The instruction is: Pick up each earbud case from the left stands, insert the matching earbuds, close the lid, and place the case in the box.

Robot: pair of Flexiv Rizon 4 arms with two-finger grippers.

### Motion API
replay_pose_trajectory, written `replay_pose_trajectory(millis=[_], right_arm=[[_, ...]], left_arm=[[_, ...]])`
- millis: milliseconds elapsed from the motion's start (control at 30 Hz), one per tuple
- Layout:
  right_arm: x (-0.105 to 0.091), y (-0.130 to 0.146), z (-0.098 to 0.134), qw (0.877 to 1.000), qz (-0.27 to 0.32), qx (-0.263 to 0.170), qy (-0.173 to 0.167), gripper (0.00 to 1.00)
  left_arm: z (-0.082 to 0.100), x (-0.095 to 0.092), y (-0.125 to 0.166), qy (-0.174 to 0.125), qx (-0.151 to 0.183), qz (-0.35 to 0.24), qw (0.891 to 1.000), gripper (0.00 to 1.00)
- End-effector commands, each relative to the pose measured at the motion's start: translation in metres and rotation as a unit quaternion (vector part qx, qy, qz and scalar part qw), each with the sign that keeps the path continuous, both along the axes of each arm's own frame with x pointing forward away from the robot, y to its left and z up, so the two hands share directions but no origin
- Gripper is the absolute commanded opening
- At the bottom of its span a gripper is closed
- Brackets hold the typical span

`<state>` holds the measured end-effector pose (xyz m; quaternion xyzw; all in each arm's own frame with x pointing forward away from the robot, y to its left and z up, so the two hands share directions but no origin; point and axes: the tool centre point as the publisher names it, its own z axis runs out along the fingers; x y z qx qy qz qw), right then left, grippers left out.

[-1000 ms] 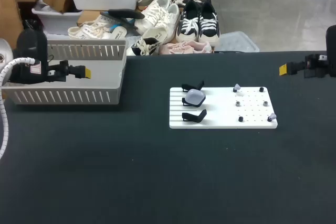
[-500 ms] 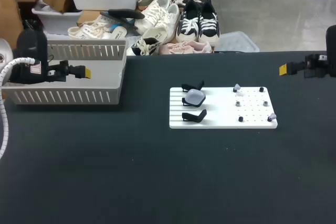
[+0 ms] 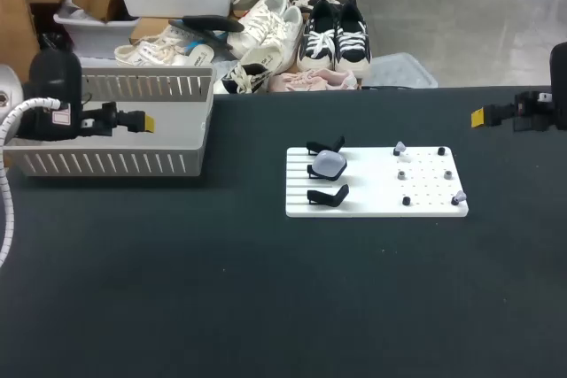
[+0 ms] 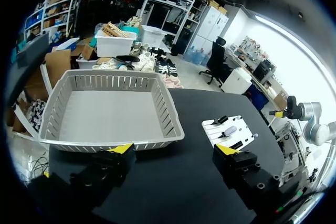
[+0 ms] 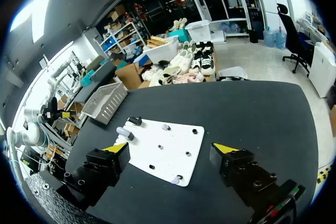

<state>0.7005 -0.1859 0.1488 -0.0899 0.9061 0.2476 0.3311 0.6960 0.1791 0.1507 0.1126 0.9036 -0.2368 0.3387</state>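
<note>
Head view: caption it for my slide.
Left claw by the basket, right claw across the table, one earbud case on the white board.

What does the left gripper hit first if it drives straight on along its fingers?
Likely the basket: the left gripper points across it at its slatted side wall. Height is unclear, so it may clear the rim; then the way looks free over the table.

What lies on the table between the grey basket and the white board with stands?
Nothing: in the head view, only bare black table separates the grey basket from the white board.
</note>
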Motion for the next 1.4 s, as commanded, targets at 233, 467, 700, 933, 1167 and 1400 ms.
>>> replay_pose_trajectory(millis=[233,467,700,933,1167,1400], right_arm=[[0.000,-0.001,0.000,1.000,0.001,0.000,0.001,1.00],[0.000,-0.001,0.000,1.000,0.001,0.000,0.001,1.00],[0.000,-0.001,0.000,1.000,0.001,0.000,0.001,1.00],[0.000,-0.001,0.000,1.000,0.001,0.000,0.001,1.00],[0.000,-0.001,0.000,1.000,0.001,0.000,0.001,1.00],[0.000,-0.001,0.000,1.000,0.001,0.000,0.001,1.00]], left_arm=[[0.024,0.011,-0.044,-0.081,0.040,-0.142,0.986,1.00],[0.034,0.020,-0.078,-0.143,0.081,-0.262,0.951,1.00],[0.027,0.024,-0.102,-0.186,0.095,-0.364,0.908,1.00],[0.007,0.029,-0.120,-0.199,0.077,-0.430,0.877,1.00],[-0.010,0.029,-0.135,-0.191,0.047,-0.478,0.856,1.00],[-0.026,0.030,-0.152,-0.186,0.043,-0.501,0.844,1.00]])
